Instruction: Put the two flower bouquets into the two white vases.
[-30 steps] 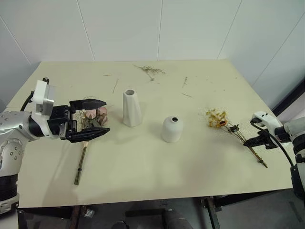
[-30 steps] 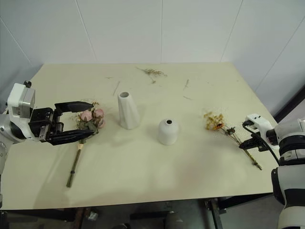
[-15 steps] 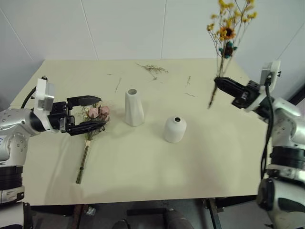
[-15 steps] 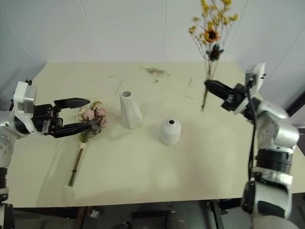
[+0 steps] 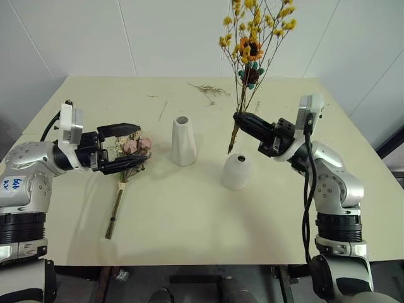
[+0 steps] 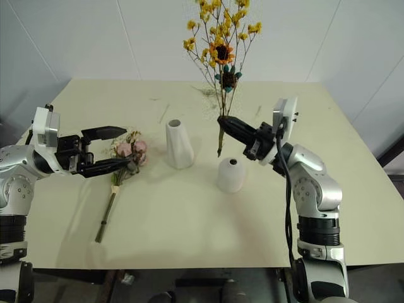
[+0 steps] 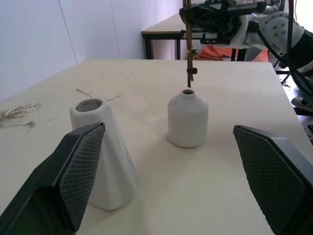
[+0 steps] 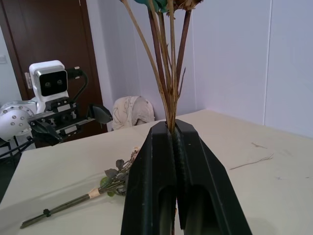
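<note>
While stems (image 7: 188, 68) hover above dome vase (image 7: 188, 120) hole.

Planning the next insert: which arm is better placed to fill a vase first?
Right. Its gripper is shut on the yellow bouquet, stem end just above the round vase. The left gripper is open over the pink rose bouquet, which lies on the table.

The table (image 5: 189, 208) is a pale creamy yellow, and both vases, the tall one (image 5: 183, 140) and the round one (image 5: 237, 171), are plain white. The held bouquet (image 5: 252, 44) has little yellow flowers, one dark brown flower, some blue-green bits and brown stems, while the bouquet on the table (image 5: 130, 150) has dusty pink roses, grey-green leaves and a brownish stem. The grippers are black, and the left fingers (image 7: 80, 166) have pads with a tiny criss-cross pattern.
</note>
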